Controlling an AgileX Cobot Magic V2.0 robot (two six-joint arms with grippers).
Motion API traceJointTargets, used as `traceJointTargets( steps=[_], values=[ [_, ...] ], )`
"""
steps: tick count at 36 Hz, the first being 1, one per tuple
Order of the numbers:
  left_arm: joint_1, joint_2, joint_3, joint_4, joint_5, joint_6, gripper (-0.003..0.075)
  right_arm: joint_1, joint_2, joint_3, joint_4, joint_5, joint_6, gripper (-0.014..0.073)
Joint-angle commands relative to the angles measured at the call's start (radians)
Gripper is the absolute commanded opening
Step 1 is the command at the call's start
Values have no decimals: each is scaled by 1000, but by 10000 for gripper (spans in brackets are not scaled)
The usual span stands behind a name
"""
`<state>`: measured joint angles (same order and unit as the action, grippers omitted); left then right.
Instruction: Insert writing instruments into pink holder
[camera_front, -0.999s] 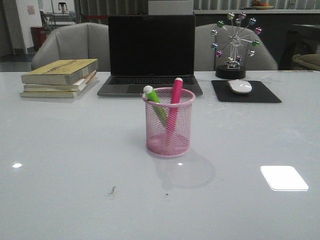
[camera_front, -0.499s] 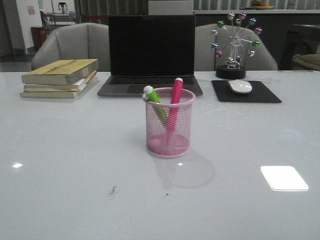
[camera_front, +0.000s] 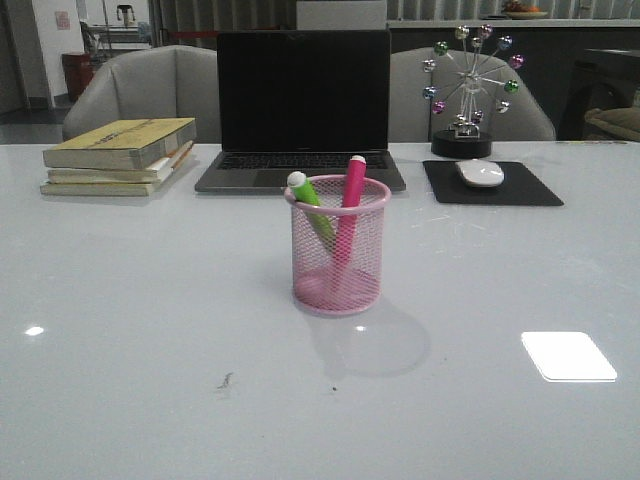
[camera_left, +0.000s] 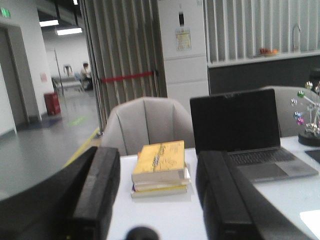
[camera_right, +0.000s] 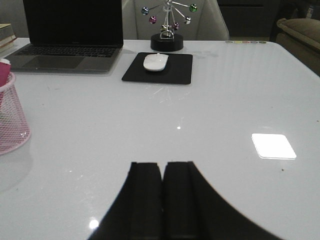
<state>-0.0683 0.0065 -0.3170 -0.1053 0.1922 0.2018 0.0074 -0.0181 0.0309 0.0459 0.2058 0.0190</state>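
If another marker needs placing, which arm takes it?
Left, probably. Both markers, green and pink, already stand in the holder. The left hand is open; the right hand is shut, holding nothing.

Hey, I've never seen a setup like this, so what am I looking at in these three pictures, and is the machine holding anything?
This is a two-armed robot at a white table. One picture looks forward over the table; the other two come from small cameras on each wrist, so the dark shapes at their lower edge are the jaws.

The left gripper is open, with a stack of books showing between its jaws. The right gripper is shut. Neither holds anything.

In the middle stands a pink mesh cup with a green marker and a pink marker already leaning inside. Behind it are a laptop, a white mouse on a black pad, and a desk toy with coloured balls.
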Motion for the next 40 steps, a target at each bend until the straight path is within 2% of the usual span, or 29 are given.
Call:
traceJointTargets(
  steps=[1, 7, 9, 16, 17, 22, 25, 29, 40],
  values=[
    [-2, -38, 5, 12, -120, -5, 404, -5, -7, 1, -4, -90, -3, 48],
    [-2, -35, 87, 17, -169, -5, 400, -5, -7, 1, -4, -89, -3, 48],
    [-2, -35, 126, 17, -182, -13, 367, -5, -7, 1, -4, -89, -3, 48],
    [-2, -35, 230, 23, -192, -12, 106, -5, -7, 1, -4, -89, -3, 48],
    [-2, -35, 240, 23, -192, -12, 89, -5, -7, 1, -4, -89, -3, 48],
    [-2, -35, 294, 17, -206, -17, 94, -5, -7, 1, -4, -89, -3, 48],
    [-2, -35, 328, 17, -241, -74, 94, -5, -7, 1, -4, -89, -3, 48],
    [-2, -35, 325, 17, -192, -104, 94, -5, -7, 1, -4, -89, -3, 48],
    [-2, -35, 325, 17, -192, -104, 92, -5, -7, 1, -4, -88, -3, 48]
  ],
)
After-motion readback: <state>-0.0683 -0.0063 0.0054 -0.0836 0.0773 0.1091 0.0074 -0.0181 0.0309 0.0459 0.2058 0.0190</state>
